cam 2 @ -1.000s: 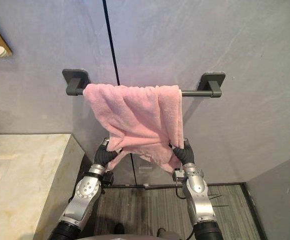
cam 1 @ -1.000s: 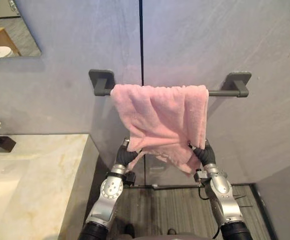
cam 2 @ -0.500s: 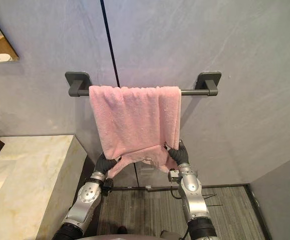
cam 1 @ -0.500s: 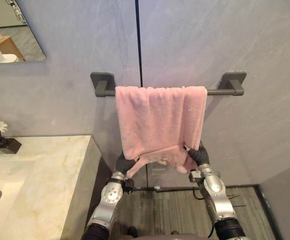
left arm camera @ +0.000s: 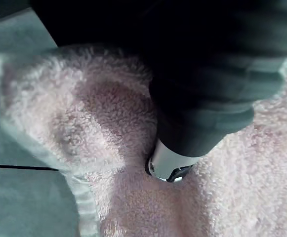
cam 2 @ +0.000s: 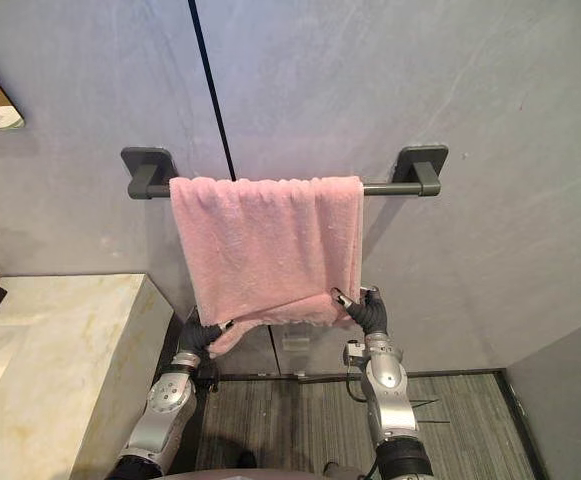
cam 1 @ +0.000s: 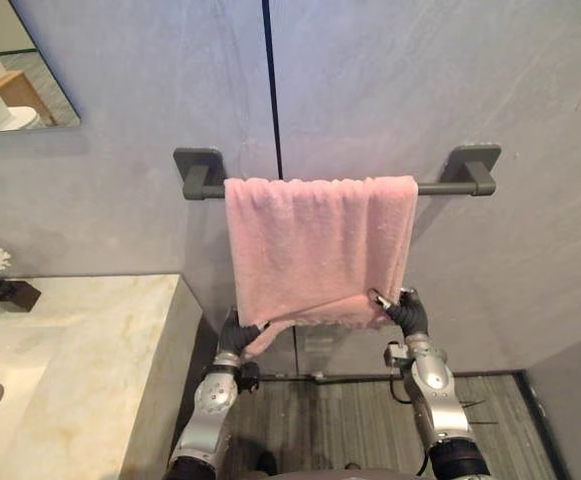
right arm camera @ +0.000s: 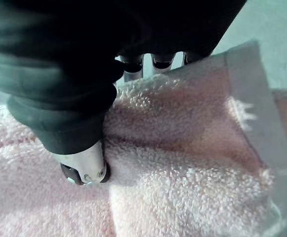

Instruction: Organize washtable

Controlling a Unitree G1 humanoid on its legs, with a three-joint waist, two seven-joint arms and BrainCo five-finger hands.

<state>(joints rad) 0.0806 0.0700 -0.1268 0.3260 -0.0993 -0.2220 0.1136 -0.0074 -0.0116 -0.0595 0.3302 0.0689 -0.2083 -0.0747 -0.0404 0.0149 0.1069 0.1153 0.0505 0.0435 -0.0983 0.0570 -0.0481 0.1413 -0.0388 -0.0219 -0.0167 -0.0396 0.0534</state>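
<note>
Eye views: the towel (cam 1: 315, 250) hangs over the bar (cam 1: 448, 186), with the left hand (cam 1: 238, 335) and right hand (cam 1: 403, 311) each letting go of a lower corner. Wrist views: each thumb rests on the cloth; both corners should draw down evenly to level the hem.

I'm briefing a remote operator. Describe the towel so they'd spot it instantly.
On the grey wall right of the marble washtable, a dark bar runs between two brackets. Over it hangs the pink towel, the one soft, coloured thing, its lower corners being let go by the left hand and right hand.
</note>
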